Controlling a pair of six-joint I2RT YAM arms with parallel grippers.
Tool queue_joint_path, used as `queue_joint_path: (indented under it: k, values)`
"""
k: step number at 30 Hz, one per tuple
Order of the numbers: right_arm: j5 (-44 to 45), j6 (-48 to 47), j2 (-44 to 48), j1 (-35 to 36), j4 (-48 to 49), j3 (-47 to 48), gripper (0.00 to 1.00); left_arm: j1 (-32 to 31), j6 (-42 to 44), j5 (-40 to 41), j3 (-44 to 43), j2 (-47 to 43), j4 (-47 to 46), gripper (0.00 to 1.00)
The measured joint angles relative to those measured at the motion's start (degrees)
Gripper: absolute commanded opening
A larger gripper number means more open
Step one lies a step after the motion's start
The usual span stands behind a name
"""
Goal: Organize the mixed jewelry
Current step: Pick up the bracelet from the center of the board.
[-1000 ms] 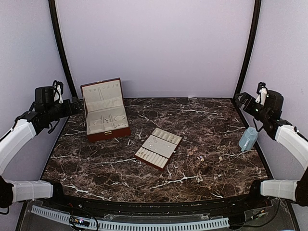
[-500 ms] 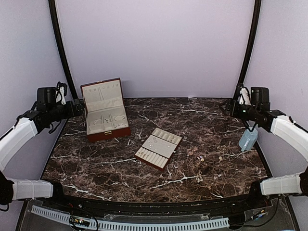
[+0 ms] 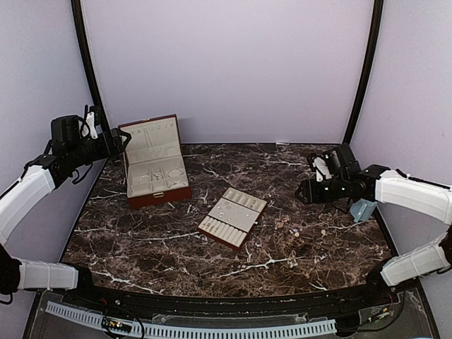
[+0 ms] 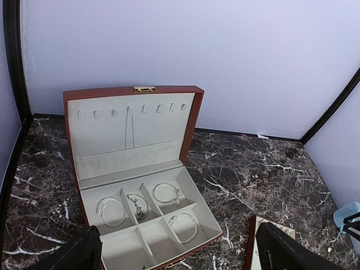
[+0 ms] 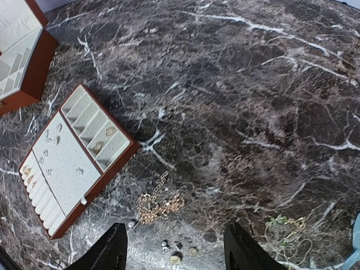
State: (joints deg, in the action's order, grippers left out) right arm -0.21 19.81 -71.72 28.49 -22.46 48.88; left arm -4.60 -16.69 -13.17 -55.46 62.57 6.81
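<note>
At four o'clock from the slotted tray (image 5: 64, 183), the mixed jewelry (image 5: 160, 203) lies scattered on the counter (image 3: 176, 254). Right jaws hang near it, apart and empty; left jaws gape wide, facing the open box (image 4: 112, 140).

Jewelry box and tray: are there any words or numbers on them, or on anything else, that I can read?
There is no readable text in any view.
Jewelry box: no words or numbers.
Gold clasp: too small to show any marking.
Slotted tray: no label or numbers.
Pale blue object on the right: too blurred to tell.
</note>
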Motion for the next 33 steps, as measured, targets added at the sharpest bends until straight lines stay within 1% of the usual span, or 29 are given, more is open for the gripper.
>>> queue_joint_path:
  k: [2,6,11,15,18,23,25,30,33]
  values:
    - [0.50,1.97,-0.02,2.32,-0.20,-1.44,0.58,0.00,-0.09,-0.13,0.48,0.02,-0.74,0.99]
    - [1.60,6.27,-1.20,5.95,-0.57,-4.46,0.53,0.00,-0.46,-0.68,1.53,0.02,-1.44,0.99]
    - [2.73,12.48,-3.23,7.39,-1.40,-8.00,0.49,0.00,-0.74,-1.25,3.06,-0.02,-1.75,0.99]
    - [2.89,17.14,-2.58,8.44,-1.33,-11.65,0.48,0.00,-0.72,-1.62,3.91,-0.11,-2.10,0.99]
    - [2.78,20.04,-1.53,10.80,-1.73,-13.70,0.47,0.00,-0.68,-2.08,4.28,-0.33,-2.45,0.99]
    - [2.16,24.44,1.27,14.86,-2.36,-15.69,0.44,0.00,-0.66,-2.82,4.68,-0.44,-2.93,0.99]
    - [1.95,26.14,2.03,16.83,-2.93,-16.11,0.41,0.00,-0.63,-3.13,4.92,-0.44,-3.15,0.99]
    - [2.01,29.40,2.21,20.79,-4.13,-16.46,0.36,0.00,-0.48,-3.76,5.05,-0.44,-3.67,0.99]
    - [2.25,30.71,2.01,22.45,-4.20,-16.61,0.31,0.00,-0.46,-3.85,5.07,-0.44,-3.91,0.99]
